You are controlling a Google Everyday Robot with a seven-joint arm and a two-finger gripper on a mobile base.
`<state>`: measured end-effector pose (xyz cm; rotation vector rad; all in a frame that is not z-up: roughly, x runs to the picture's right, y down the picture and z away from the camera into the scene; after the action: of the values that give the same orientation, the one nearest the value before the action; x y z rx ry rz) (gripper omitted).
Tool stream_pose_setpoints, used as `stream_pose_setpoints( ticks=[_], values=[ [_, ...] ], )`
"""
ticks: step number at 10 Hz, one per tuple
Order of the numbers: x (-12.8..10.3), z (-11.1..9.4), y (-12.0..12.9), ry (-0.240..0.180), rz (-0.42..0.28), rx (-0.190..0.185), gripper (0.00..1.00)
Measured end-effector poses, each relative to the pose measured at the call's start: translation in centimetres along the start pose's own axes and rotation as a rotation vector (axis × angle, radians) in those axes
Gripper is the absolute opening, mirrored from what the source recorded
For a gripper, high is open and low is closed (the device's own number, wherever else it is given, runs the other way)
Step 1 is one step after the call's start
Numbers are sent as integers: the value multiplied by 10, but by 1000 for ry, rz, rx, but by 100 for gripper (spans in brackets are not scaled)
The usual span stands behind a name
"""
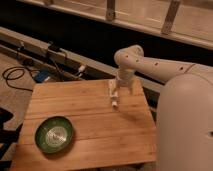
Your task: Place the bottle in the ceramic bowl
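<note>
The small whitish capped bottle (115, 103) sat at the tip of the white gripper (113, 93), near the far edge of the wooden table (90, 120); it was not gripped; the round green glazed bowl (54, 134) lay well apart, open board between

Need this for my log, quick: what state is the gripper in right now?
Gripper, over the far right of the table, right at the bottle: part open.

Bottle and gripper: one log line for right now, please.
gripper: over table far right, part open at bottle | ceramic bowl: near-left corner, empty | placement: not yet done
</note>
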<state>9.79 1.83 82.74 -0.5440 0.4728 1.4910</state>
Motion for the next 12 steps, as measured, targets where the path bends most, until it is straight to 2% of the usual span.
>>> stream_pose_setpoints(
  ticks=[3,8,9,12],
  values=[
    [-26,8,-9,-26,7,1,65],
    [-28,9,-8,-25,5,-4,65],
    [-28,11,-7,-15,0,-8,65],
    [-29,39,1,25,-17,-28,65]
  ],
)
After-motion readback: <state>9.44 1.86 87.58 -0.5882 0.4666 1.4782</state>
